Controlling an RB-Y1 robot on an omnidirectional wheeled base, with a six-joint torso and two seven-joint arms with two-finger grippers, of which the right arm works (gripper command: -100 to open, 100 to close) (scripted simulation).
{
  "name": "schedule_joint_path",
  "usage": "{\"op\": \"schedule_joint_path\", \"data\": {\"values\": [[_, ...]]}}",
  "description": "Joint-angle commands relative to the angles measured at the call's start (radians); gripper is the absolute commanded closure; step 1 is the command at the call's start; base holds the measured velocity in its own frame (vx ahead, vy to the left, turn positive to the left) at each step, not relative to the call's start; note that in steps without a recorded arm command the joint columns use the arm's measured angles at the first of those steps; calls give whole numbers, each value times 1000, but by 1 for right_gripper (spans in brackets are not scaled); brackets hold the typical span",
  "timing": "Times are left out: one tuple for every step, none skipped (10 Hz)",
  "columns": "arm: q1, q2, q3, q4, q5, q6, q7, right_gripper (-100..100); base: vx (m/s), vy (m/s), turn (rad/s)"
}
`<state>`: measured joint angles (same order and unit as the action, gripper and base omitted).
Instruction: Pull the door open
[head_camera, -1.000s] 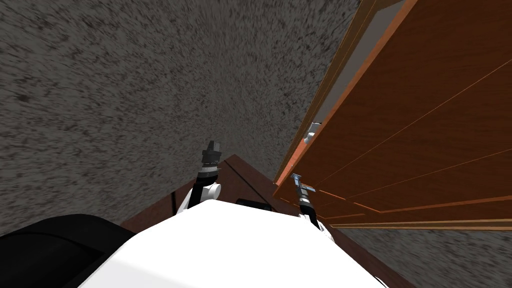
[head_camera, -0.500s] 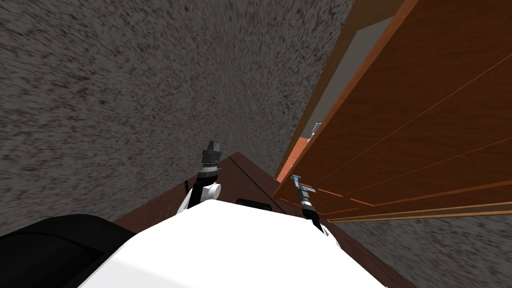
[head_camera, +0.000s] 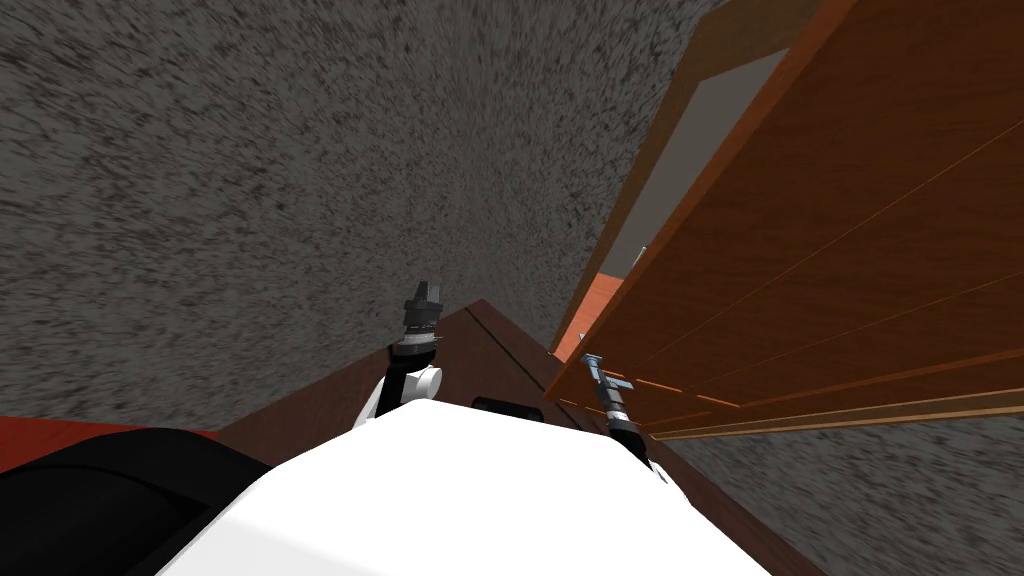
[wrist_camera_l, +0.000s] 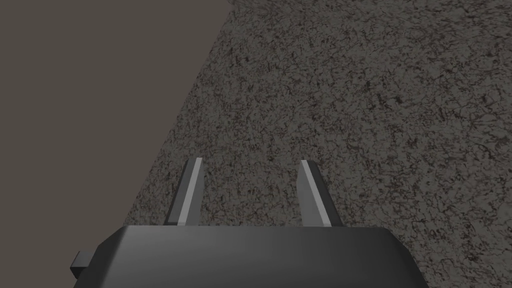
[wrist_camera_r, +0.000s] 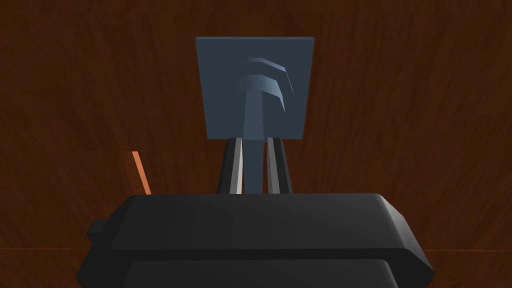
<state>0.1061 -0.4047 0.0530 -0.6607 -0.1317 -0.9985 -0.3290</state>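
Door (head_camera: 850, 230) has swung wider vs 1 s ago, grey gap (head_camera: 710, 130) at upper right broader, R gripper (wrist_camera_r: 254, 142) clamped narrow on blue-grey handle (wrist_camera_r: 253, 107) at lower centre-right, L gripper (wrist_camera_l: 252, 167) spread wide, idle; partly open, more pulling left

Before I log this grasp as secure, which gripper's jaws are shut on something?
The right gripper: its jaws clamp the slate-blue lever door handle on the brown wooden door. The left gripper has open jaws, holding nothing.

Speckled grey walls (head_camera: 250, 180), with a dark brown floor (head_camera: 480, 340) bordering them.
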Motion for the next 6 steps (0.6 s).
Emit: {"op": "schedule_joint_path", "data": {"values": [[22,-19,13,9,5,-36,-20,100,-205,-23,132],[35,-29,21,10,8,-55,-31,100,-212,-17,117],[40,-33,25,10,9,-63,-36,100,-173,-40,65],[51,-42,32,10,12,-79,-45,100,-155,-69,93],[60,-49,38,10,14,-92,-53,100,-173,-86,107],[68,-56,43,10,16,-105,-60,100,-160,-58,107]]}}
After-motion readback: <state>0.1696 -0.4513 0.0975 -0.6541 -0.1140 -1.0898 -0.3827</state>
